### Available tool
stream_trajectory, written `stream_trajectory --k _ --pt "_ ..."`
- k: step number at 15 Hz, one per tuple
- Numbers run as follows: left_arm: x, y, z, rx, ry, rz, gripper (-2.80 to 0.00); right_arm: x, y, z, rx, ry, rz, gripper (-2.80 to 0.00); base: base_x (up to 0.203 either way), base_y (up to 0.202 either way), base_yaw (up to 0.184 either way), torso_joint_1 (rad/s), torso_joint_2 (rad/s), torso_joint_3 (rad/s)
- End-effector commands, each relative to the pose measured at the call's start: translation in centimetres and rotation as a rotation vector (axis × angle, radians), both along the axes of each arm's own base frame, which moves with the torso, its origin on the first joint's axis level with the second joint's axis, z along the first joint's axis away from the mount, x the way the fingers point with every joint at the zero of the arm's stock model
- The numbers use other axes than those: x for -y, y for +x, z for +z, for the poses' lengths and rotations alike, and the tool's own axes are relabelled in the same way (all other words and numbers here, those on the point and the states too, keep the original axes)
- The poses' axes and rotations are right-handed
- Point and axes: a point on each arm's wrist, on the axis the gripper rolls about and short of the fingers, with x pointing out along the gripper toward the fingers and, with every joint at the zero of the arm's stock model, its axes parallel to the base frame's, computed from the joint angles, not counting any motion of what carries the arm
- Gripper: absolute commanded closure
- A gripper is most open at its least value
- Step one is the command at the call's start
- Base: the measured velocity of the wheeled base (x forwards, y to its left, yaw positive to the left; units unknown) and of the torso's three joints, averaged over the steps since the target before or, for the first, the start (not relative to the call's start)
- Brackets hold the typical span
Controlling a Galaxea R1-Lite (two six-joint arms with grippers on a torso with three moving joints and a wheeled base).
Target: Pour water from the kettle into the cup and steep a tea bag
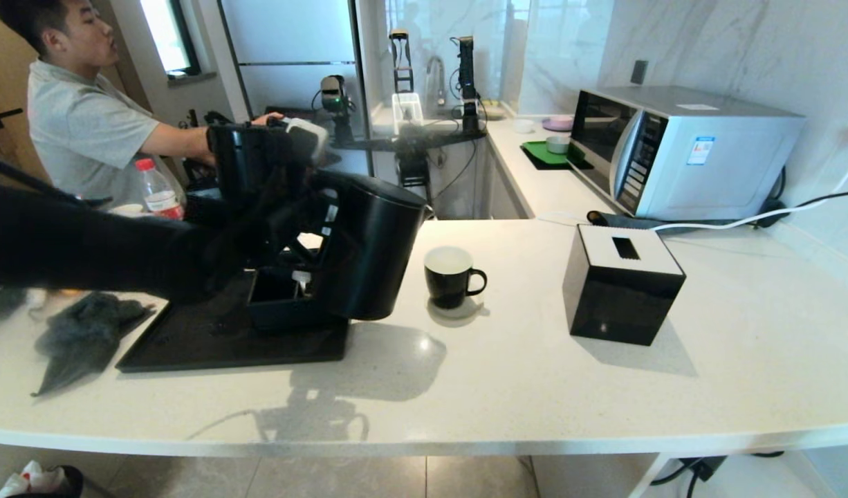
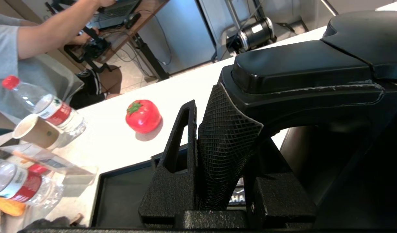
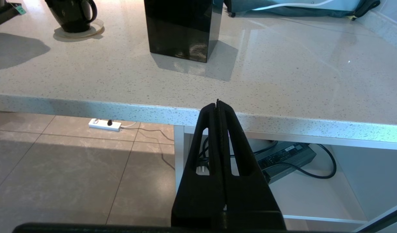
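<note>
The matte-black kettle [image 1: 369,245] hangs above the right edge of a black tray [image 1: 223,339], just left of the cup. It leans slightly toward the cup. My left gripper [image 1: 306,235] is shut on its loop handle [image 2: 299,68], and a meshed pad [image 2: 224,145] is pressed against the handle. The glossy black cup [image 1: 450,277] with a white inside stands on a round coaster [image 3: 78,31], handle to the right. A small teal tag [image 3: 20,9] shows near the tray; the tea bag's pouch is hidden. My right gripper [image 3: 218,103] is shut and empty, above the level of the counter's front edge.
A black tissue box [image 1: 621,287] stands right of the cup, with a microwave [image 1: 680,149] behind it. A dark cloth [image 1: 85,332] lies left of the tray. A red tomato [image 2: 142,116], bottles [image 2: 46,103] and a paper cup [image 2: 36,131] sit at the far left. A person [image 1: 71,117] sits beyond.
</note>
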Motion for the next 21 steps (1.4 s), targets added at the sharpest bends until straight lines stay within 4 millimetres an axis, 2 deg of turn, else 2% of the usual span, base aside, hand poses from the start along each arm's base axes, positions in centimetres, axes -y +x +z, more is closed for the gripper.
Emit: stream_trajectory --k 1,10,21 --pt "0.6 0.3 -0.3 -0.027 0.014 0.002 0.0 0.0 0.0 0.0 -0.001 -0.001 0.001 0.0 0.0 0.0 0.0 0.0 0.0 0.0" --pt "1.8 0.9 0.0 -0.073 0.073 0.014 0.0 0.0 0.0 0.0 -0.001 -0.001 0.001 0.0 0.0 0.0 0.0 0.0 0.0 0.0" --pt "1.7 1.3 -0.2 -0.152 0.158 0.017 0.0 0.0 0.0 0.0 -0.001 -0.001 0.001 0.0 0.0 0.0 0.0 0.0 0.0 0.0"
